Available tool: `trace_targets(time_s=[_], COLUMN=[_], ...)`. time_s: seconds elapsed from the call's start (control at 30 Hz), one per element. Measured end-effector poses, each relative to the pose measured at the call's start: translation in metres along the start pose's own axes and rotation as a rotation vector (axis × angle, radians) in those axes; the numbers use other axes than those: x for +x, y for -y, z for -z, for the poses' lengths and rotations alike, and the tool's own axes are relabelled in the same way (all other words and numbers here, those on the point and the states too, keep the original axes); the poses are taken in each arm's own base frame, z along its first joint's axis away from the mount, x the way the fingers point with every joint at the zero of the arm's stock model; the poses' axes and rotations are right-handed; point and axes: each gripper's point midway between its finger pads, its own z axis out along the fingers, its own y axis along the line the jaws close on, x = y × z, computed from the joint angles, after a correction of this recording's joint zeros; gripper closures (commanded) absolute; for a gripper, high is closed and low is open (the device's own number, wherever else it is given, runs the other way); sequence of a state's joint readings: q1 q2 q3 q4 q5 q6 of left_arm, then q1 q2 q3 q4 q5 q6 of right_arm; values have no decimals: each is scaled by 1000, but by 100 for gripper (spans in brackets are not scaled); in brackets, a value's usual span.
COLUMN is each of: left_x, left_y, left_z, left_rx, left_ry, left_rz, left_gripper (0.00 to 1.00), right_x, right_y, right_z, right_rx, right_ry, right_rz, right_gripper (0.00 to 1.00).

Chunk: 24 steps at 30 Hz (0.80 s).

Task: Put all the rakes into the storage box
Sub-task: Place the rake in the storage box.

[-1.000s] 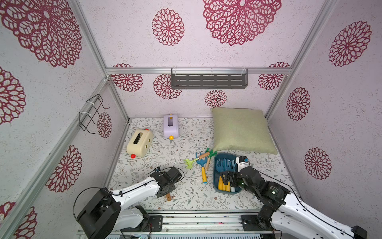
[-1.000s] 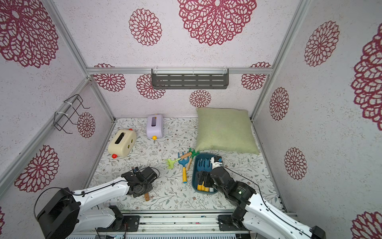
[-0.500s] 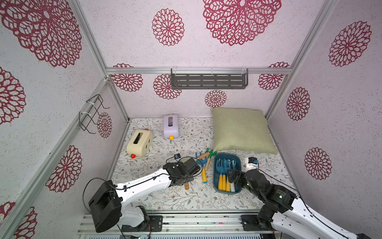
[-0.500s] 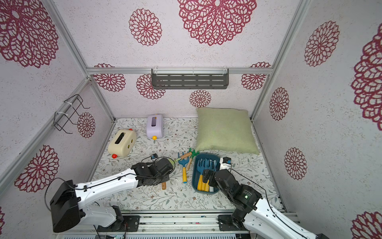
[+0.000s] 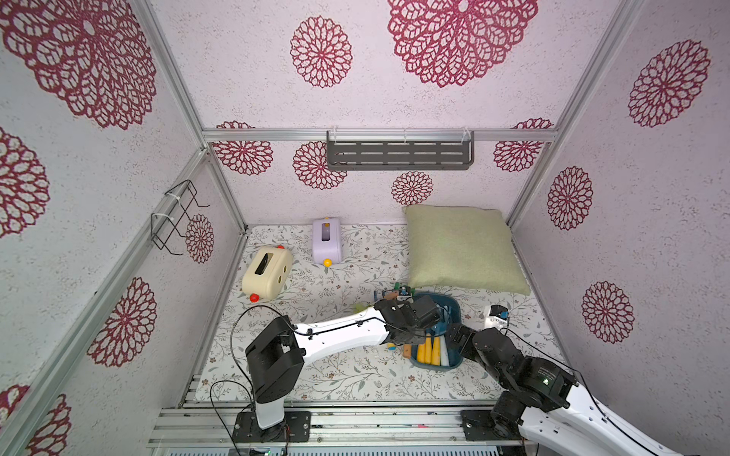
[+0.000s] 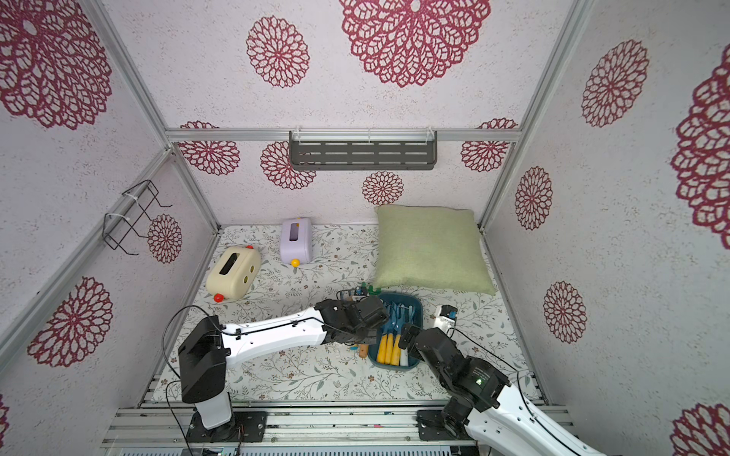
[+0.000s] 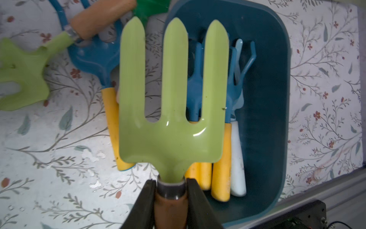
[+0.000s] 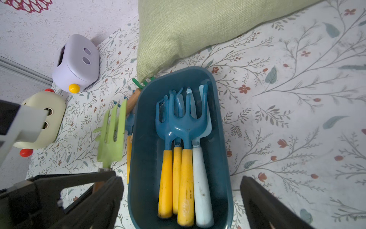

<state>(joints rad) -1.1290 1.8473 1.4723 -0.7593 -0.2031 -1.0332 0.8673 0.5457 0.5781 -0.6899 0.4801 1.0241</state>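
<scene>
Rake (image 7: 172, 126), glossy lime green with three flat prongs, has been carried across the desk (image 7: 59, 150) and now hangs above the long wall of the storage box (image 7: 265, 119), left pincer (image 7: 171, 190) clamped on its brown neck. Right pincer (image 8: 180, 186), spread wide, has backed off. Lowering it into that smooth teal plastic remains.

In the left wrist view, the brown handle of the rake (image 7: 172, 119) runs off the picture's edge between the jaws, and its green head covers much of the tools (image 7: 220, 158) in the storage box (image 7: 265, 119). In both top views the left arm's wrist (image 5: 411, 316) hides the rake's head from you.
</scene>
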Motion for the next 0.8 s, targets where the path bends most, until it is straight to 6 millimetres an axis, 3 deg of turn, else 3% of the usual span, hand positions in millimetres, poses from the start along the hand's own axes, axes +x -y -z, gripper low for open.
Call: trace_targets(time_s=[0.27, 0.5, 0.67, 0.73, 0.8], left_x=[5, 10, 18, 17, 15], left_y=[27, 38, 34, 32, 31], left_z=[-13, -35, -59, -61, -61], left_rx=[77, 92, 59, 51, 51], left_ry=[-50, -77, -97, -96, -93], left_rz=[-25, -32, -26, -19, -11], left_gripper=[80, 80, 79, 74, 58], right_x=[-3, 1, 2, 2, 2], right_y=[4, 8, 9, 9, 9], right_z=[3, 1, 0, 0, 0], right_rx=[6, 16, 21, 21, 21], right_ry=[17, 12, 9, 9, 9], right_rz=[-11, -4, -2, -2, -2], right_gripper=[1, 1, 1, 1, 1])
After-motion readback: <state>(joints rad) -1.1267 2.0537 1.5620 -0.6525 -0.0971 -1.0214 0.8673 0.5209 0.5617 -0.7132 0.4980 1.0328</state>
